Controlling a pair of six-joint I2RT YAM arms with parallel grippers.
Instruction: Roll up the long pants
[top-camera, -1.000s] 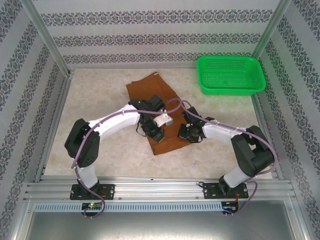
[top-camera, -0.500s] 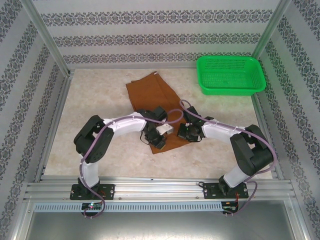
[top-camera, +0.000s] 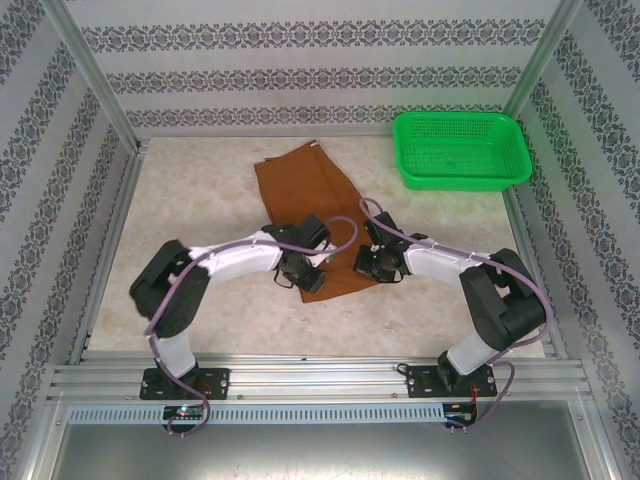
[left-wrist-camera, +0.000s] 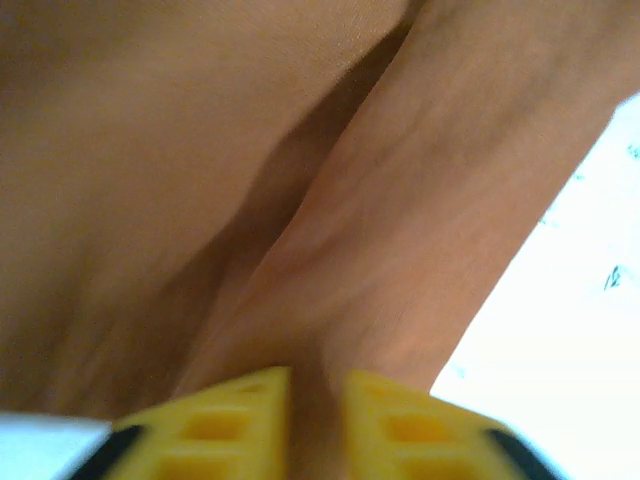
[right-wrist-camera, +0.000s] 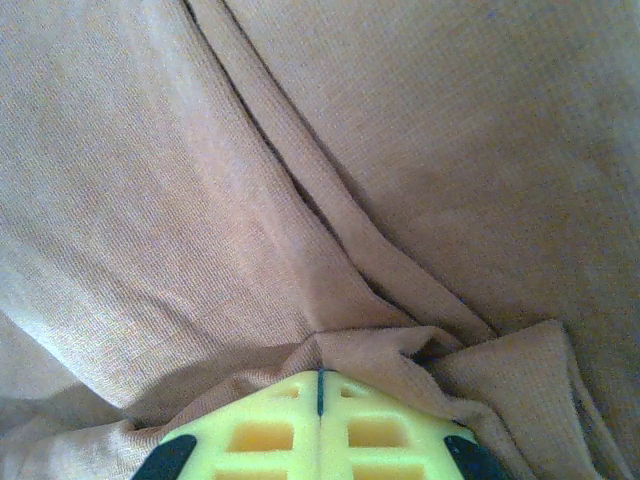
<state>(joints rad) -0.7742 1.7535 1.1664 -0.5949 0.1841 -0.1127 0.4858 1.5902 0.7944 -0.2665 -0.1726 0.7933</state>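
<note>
Movement over the last second belongs to the left arm. Its elbow has swung back out to the left, and the left hand (top-camera: 305, 275) has dropped low onto the near end of the long pants (top-camera: 305, 190), so the pale wrist part seen a moment ago now shows less. The near edge of the cloth sits slightly farther from the arm bases than it did 1 second ago, which suggests the first turn of the roll is being started. In the left wrist view the 2 yellow fingers stand a little apart with a ridge of cloth running into the gap; whether they pinch it or have let go, I cannot tell. The right hand (top-camera: 368, 264) has not moved: it is clenched, tips pressed into bunched cloth at the right near edge. The pants lie on the surface (top-camera: 190, 210), reaching from its middle toward the far side and mostly flat, so nearly all the rolling is left.
</note>
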